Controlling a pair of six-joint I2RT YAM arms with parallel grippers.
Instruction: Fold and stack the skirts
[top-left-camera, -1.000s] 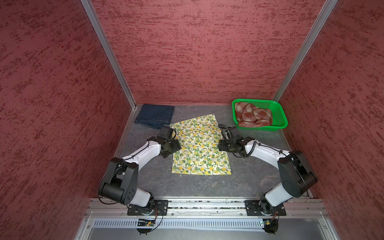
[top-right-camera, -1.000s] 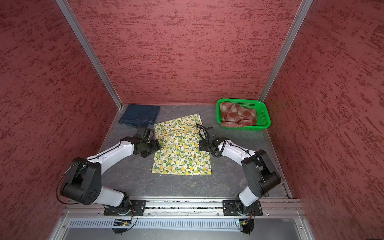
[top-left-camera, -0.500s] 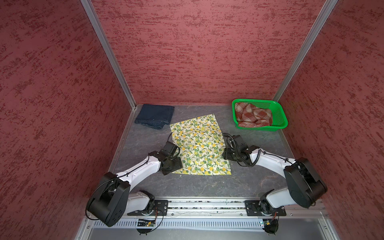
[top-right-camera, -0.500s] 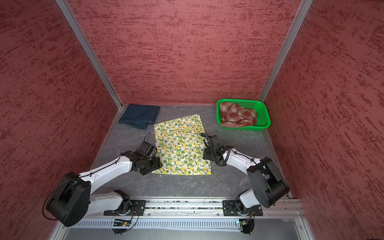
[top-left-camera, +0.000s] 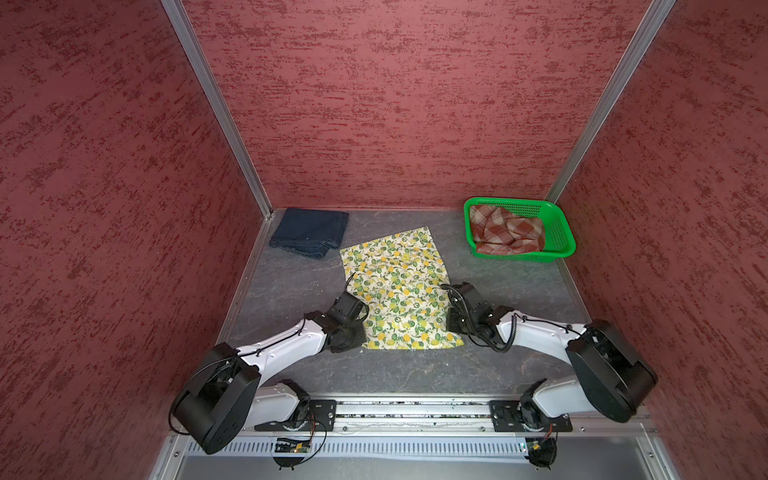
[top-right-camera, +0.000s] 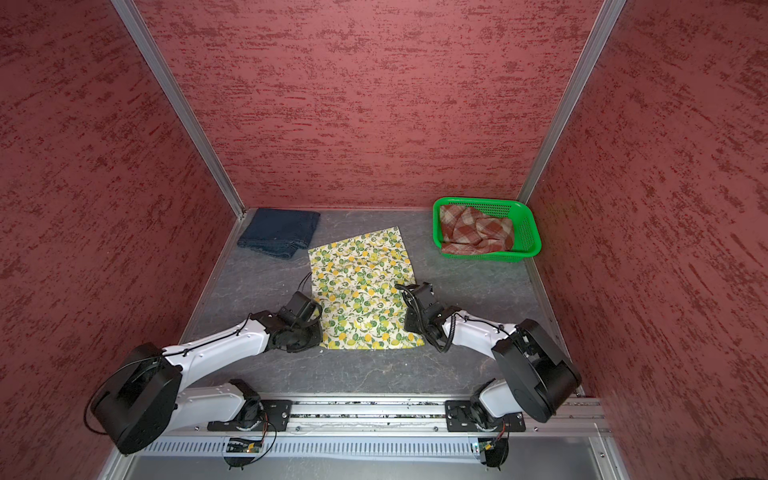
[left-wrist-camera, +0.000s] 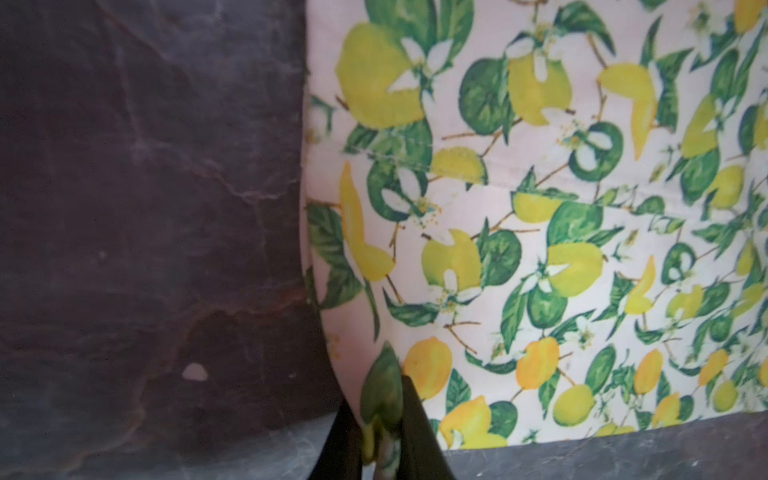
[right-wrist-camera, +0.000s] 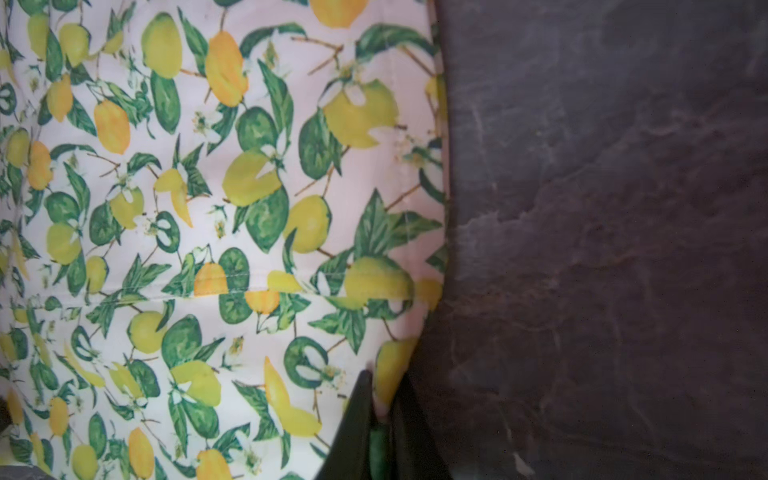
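Observation:
The cream lemon-print skirt (top-left-camera: 399, 286) (top-right-camera: 365, 291) lies flat in the middle of the grey table. My left gripper (top-left-camera: 360, 336) (top-right-camera: 318, 336) sits at its near left corner, and in the left wrist view it (left-wrist-camera: 380, 399) is shut on a pinch of that printed cloth (left-wrist-camera: 498, 208). My right gripper (top-left-camera: 451, 328) (top-right-camera: 409, 328) sits at the near right corner, likewise shut (right-wrist-camera: 384, 386) on the skirt's edge (right-wrist-camera: 249, 187). The navy denim skirt (top-left-camera: 309, 232) (top-right-camera: 278, 232) lies folded at the back left. The rust plaid skirt (top-left-camera: 507, 230) (top-right-camera: 476, 232) lies crumpled in the basket.
A green perforated basket (top-left-camera: 511, 202) (top-right-camera: 478, 201) stands at the back right corner. Red textured walls close in the table on three sides. A metal rail (top-left-camera: 411, 409) with both arm bases runs along the front edge.
Both grippers slid along the lemon skirt's sides toward its near corners, then closed from open onto the cloth there. The skirt itself has not shifted.

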